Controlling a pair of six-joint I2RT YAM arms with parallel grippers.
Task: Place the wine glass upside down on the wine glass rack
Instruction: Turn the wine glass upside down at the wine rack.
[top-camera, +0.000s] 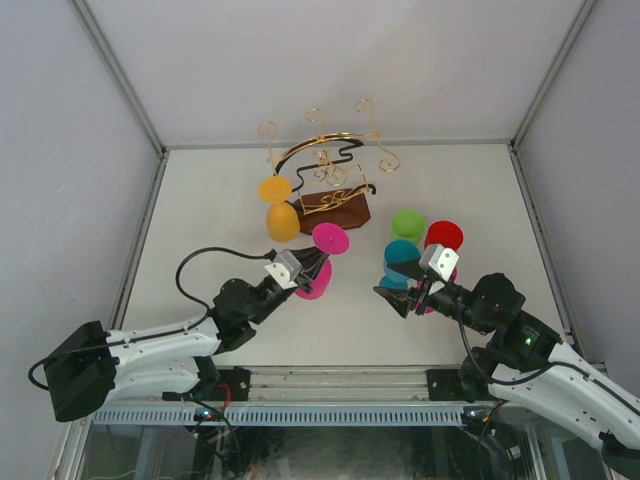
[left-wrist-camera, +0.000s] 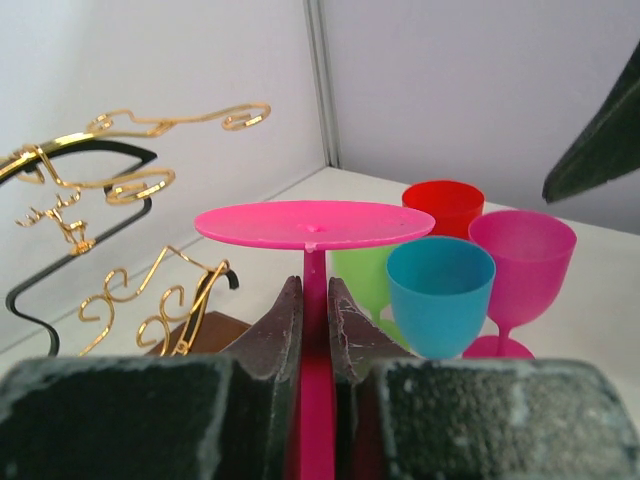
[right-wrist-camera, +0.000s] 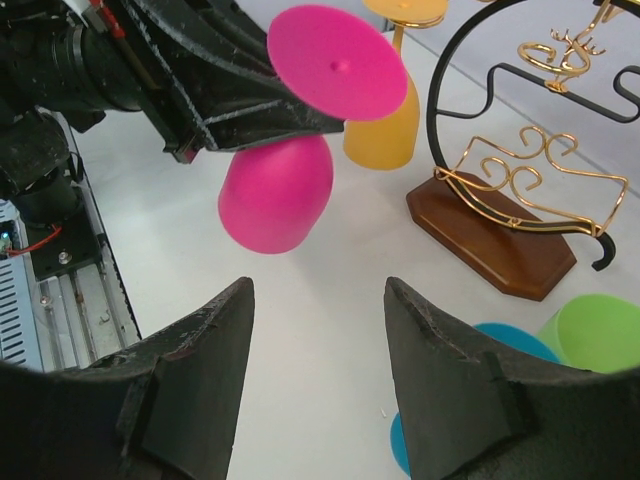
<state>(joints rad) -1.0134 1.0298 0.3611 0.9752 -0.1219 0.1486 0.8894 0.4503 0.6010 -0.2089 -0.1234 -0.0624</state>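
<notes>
Left hand (left-wrist-camera: 315, 305) is pinching the stem of the pink wine glass (left-wrist-camera: 315, 223), foot uppermost, just short of the wine glass rack (top-camera: 338, 207); right hand (right-wrist-camera: 318, 290) is hanging spread.

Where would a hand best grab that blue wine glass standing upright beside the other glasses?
Probably by its stem under the bowl, coming in from the near, open side. The blue wine glass stands upright, its bowl looks wide for a pinch, and the green glass, red glass and standing pink glass crowd its far and right sides.
</notes>
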